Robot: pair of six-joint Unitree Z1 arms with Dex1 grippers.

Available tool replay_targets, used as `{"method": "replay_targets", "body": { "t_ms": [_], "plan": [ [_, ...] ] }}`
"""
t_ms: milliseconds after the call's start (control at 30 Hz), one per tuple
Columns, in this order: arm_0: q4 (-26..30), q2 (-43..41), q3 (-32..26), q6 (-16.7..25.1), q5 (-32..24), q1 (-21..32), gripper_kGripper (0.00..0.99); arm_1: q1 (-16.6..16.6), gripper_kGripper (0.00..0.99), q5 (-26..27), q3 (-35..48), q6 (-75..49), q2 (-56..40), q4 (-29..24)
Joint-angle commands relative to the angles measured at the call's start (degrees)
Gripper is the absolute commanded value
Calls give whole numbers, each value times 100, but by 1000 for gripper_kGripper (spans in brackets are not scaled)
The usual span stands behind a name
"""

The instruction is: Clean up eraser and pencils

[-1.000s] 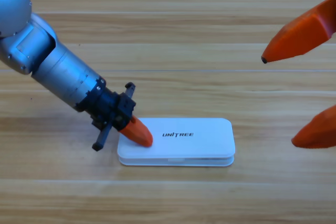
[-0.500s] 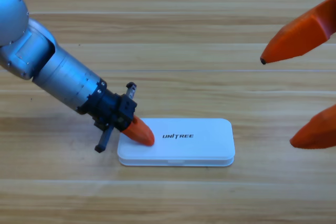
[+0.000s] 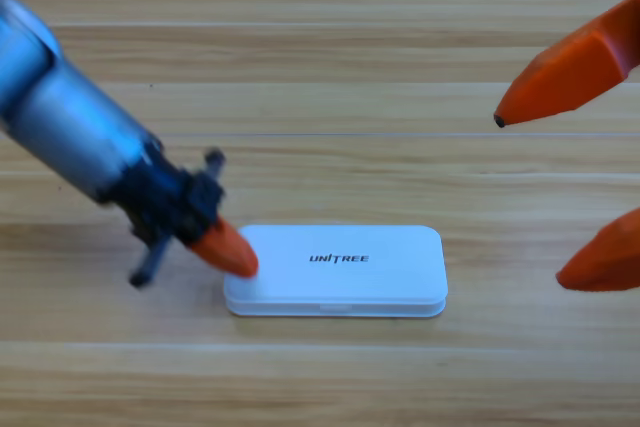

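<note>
From the high view, a white case is lying shut and flat on the wooden table, its long sides running left to right and the printed lid facing up. The left arm is reaching in from the upper left corner, slanting down toward the case, and the left gripper is sitting at the case's left end, its orange tip overlapping the lid's left edge. Only one orange shape is showing there, so I cannot tell whether this pincer is released or clenched, and nothing is showing in it. The right gripper is waiting at the right edge of the picture, large and partly cut off, well apart from the case; its two orange jaws are standing wide apart, one above the other, released and gripping nothing, with bare wood between them. The eraser and the pencils are not showing anywhere on the table; with the lid down, whatever the case is holding is hidden, so where they are lying cannot be told from here.
</note>
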Motion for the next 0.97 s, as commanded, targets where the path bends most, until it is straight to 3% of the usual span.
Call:
{"method": "replay_targets", "body": {
  "t_ms": [33,100,200,467,600,967],
  "plan": [
    [1511,-1526,-903,-245,-24,-213,442,85,959,59,96,65,287,-62],
    [2012,-1886,-1167,-342,-24,-327,815,85,959,59,87,65,296,-62],
    [2539,-2361,-1413,-526,-68,-635,956,85,959,59,87,65,296,-62],
    [2583,-2739,-1685,-1528,-33,-1786,988,85,957,59,87,65,305,-62],
    [2056,-2660,-1782,-2222,319,-2155,990,85,959,59,87,74,322,-62],
    [1740,-2370,-1703,-2644,450,-2190,990,85,959,68,96,91,314,-62]
  ]
}}
